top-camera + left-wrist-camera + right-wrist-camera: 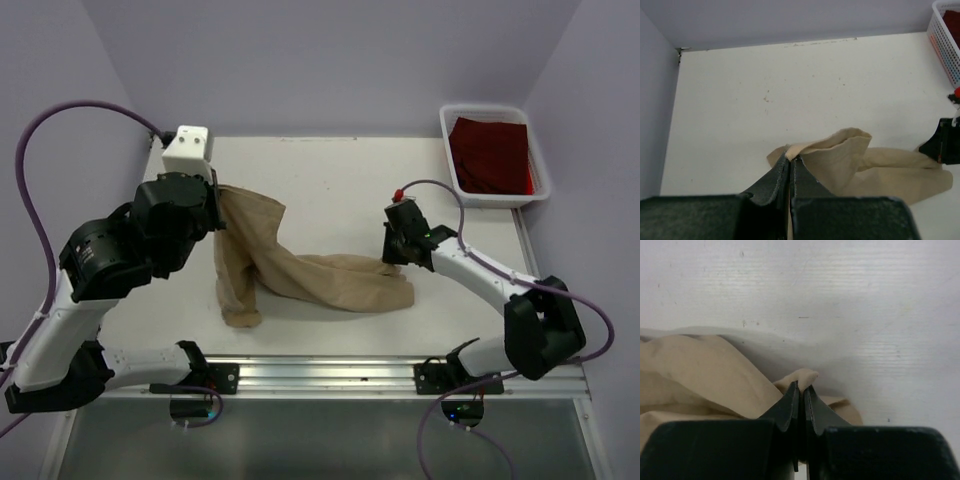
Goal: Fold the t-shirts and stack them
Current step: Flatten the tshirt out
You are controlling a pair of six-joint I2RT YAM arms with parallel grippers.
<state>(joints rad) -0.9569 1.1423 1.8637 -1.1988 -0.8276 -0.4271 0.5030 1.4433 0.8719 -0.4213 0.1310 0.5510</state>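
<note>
Tan t-shirt (300, 275) is lying bunched across the desk (330, 170), one end lifted. Left hand (790, 160) is clamping that raised edge; right hand (801, 388) is pinching another fold low down. Soft, light and limp, it is probably wanting grips at hem corners. Dark red t-shirt (490, 155) is sitting in the bin (448, 135).

One tan t-shirt (300, 275), one red t-shirt (490, 155), one bin (495, 199)
</note>
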